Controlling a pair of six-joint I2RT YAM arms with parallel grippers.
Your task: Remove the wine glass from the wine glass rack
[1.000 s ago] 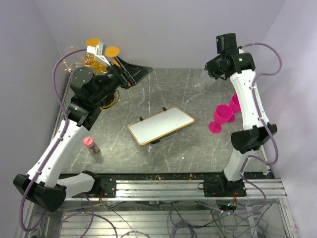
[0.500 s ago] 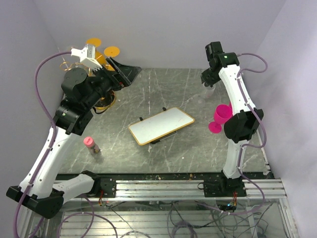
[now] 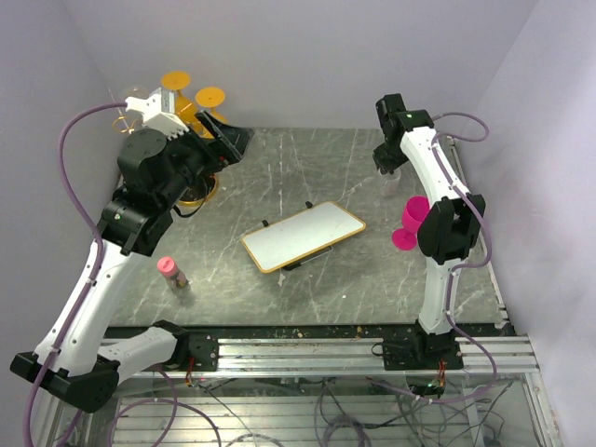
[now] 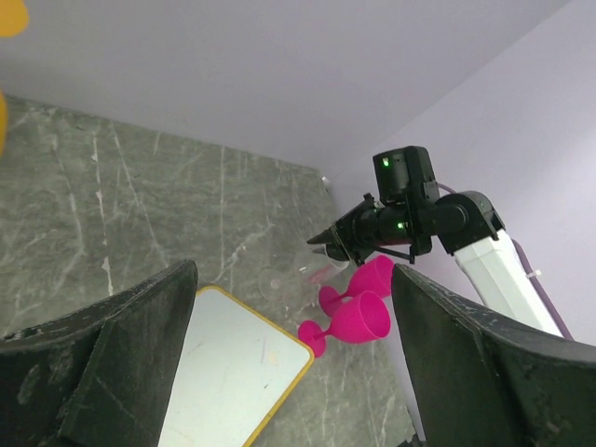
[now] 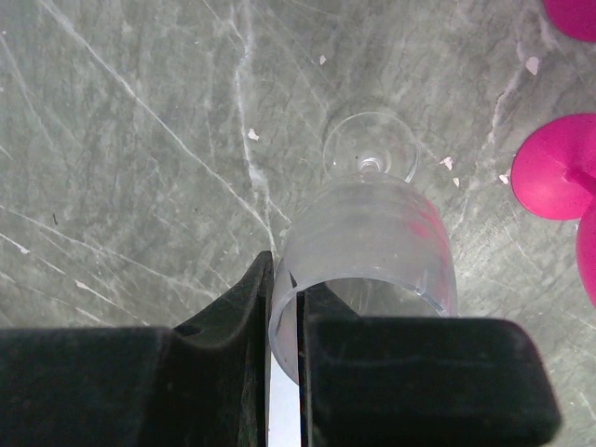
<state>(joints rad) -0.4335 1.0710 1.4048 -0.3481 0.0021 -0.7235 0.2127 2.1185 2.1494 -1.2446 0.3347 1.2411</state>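
My right gripper (image 5: 283, 287) pinches the wine glass (image 5: 371, 237) by its rim, stem straight down over the table (image 5: 112, 140); my left gripper (image 4: 293, 272) gapes far off by the wine glass rack (image 3: 206, 192)

You are working over a dark grey marble-patterned tabletop (image 3: 307, 168) crossed by thin white veins; in the right wrist view you can see small pale chips (image 5: 251, 134) scattered on it. A plain pale lilac back wall (image 3: 307, 56) stands along its far edge, with a matching left wall (image 3: 47, 93) and right wall (image 3: 549, 186) closing in the sides. A ribbed silver aluminium rail (image 3: 307, 354) runs along the near edge. The light is soft and even.
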